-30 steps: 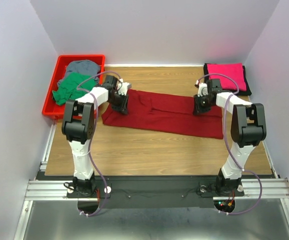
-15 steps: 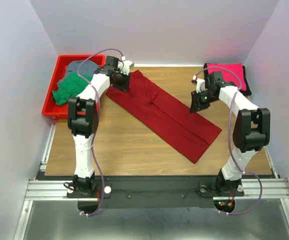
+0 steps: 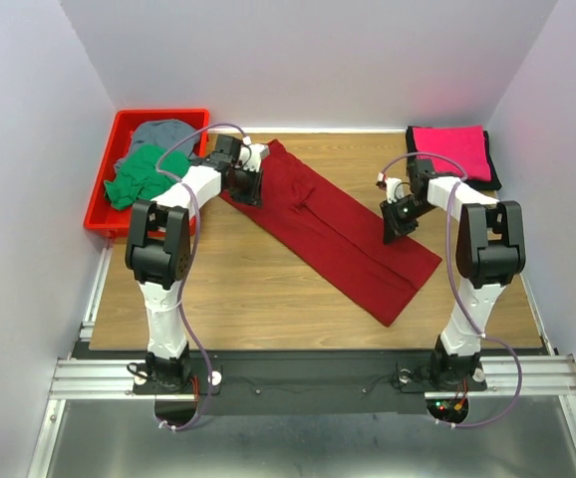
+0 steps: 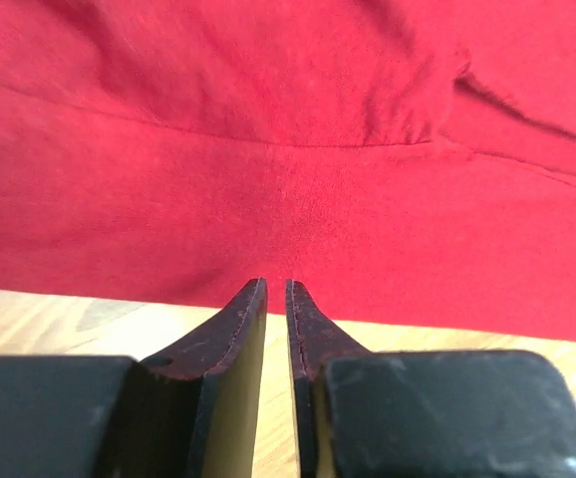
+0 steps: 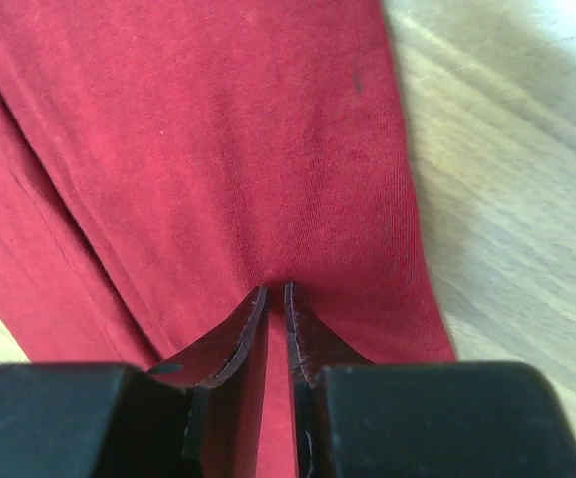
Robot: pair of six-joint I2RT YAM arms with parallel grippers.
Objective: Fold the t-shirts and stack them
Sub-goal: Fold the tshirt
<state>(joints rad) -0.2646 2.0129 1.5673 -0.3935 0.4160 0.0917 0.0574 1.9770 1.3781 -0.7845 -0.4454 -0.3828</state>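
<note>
Because the dark red t-shirt [image 3: 338,234] lies as a long folded strip slanting across the table [image 3: 268,289], with its near end toward my right base and its far end by my left wrist, any lift from here must be even on both sides. My right gripper [image 5: 276,289] is clenched to a thin slit well inside the cloth, but I judge it has no pinch of the shirt. My left gripper [image 4: 276,289] is narrowed just as much, but its tips sit right at the hem where cloth meets wood. I cannot tell whether it has caught anything. If it has, the strip would hang from one side and the fold would fall open. A pinch through only the top layer could do the same. Farther off, a wide swing could knock the folded bright pink t-shirt [image 3: 452,151] askew on the black t-shirt [image 3: 494,179], or drag cloth toward the red tray [image 3: 102,169], which holds the green t-shirt [image 3: 139,174] and grey t-shirt [image 3: 163,132].
</note>
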